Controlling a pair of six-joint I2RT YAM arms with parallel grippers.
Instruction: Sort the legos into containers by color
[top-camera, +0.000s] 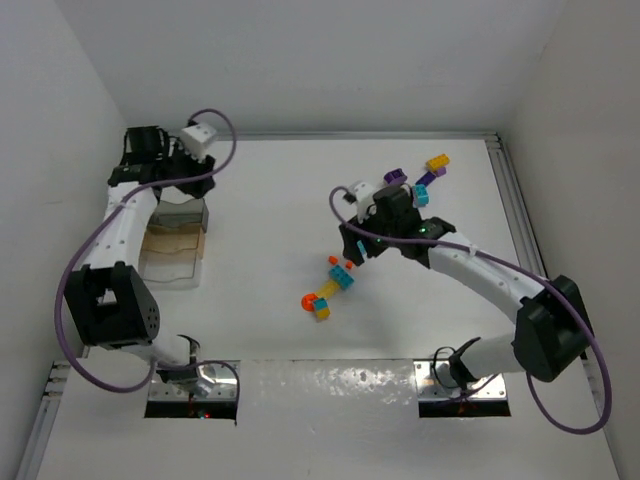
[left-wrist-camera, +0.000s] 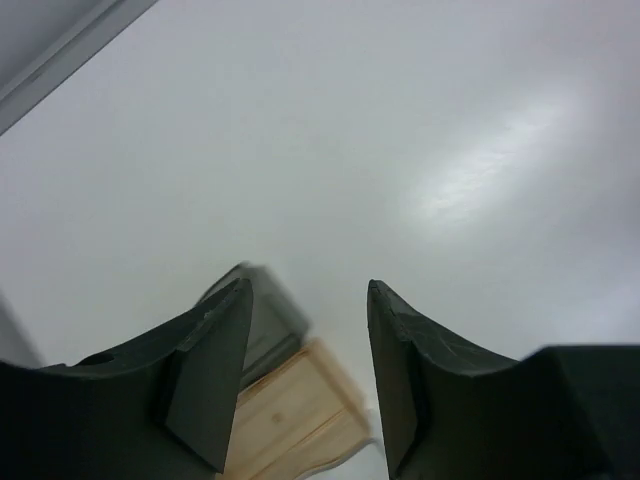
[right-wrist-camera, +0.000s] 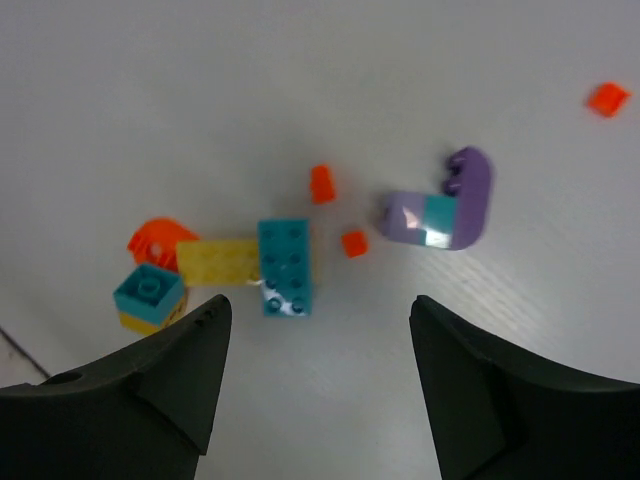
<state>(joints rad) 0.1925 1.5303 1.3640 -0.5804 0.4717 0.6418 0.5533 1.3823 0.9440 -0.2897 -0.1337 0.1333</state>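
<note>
A cluster of legos lies mid-table: a teal brick (top-camera: 343, 278) (right-wrist-camera: 285, 265), a yellow brick (right-wrist-camera: 218, 260), an orange round piece (top-camera: 310, 300) (right-wrist-camera: 160, 238), a teal-on-yellow cube (right-wrist-camera: 148, 295), two tiny orange pieces (right-wrist-camera: 321, 183) and a purple-and-teal curved piece (right-wrist-camera: 440, 210). My right gripper (top-camera: 352, 250) (right-wrist-camera: 318, 305) hovers above this cluster, open and empty. The clear compartment tray (top-camera: 175, 262) stands at the left. My left gripper (top-camera: 188, 178) (left-wrist-camera: 307, 290) is open and empty over the tray's far end, where a tan compartment (left-wrist-camera: 300, 410) shows between the fingers.
A second group of legos lies at the back right: a yellow brick (top-camera: 437, 162), a purple piece (top-camera: 395, 177) and a teal piece (top-camera: 422, 192). One more small orange piece (right-wrist-camera: 607, 98) lies apart. White walls close in the table on three sides.
</note>
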